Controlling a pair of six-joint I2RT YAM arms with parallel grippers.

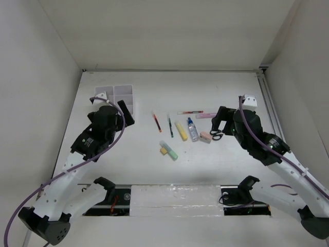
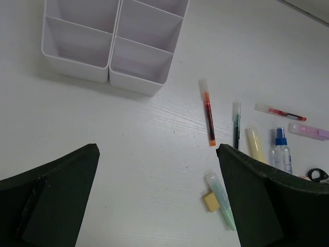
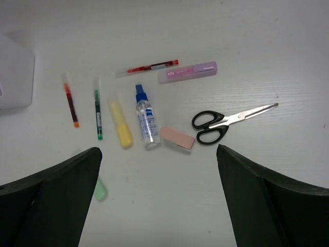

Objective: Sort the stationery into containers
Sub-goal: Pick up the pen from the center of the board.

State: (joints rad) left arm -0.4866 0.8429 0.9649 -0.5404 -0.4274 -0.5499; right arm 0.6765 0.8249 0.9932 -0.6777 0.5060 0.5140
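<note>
The white organiser tray (image 1: 119,95) stands at the back left, its compartments bare in the left wrist view (image 2: 110,43). The stationery lies mid-table: a red pen (image 1: 157,121), a dark pen (image 1: 170,126), a yellow highlighter (image 1: 181,130), a blue-capped bottle (image 1: 193,129), a pink eraser (image 1: 205,137), black-handled scissors (image 3: 213,126), a second red pen (image 3: 151,67), a pink highlighter (image 3: 187,73), a green highlighter (image 2: 221,200) and a tan eraser (image 2: 209,200). My left gripper (image 1: 126,113) is open and empty beside the tray. My right gripper (image 1: 220,122) is open and empty over the scissors.
White walls close in the table at the left, back and right. A rail runs along the right edge (image 1: 268,98). The arm bases and a taped strip (image 1: 175,198) sit at the near edge.
</note>
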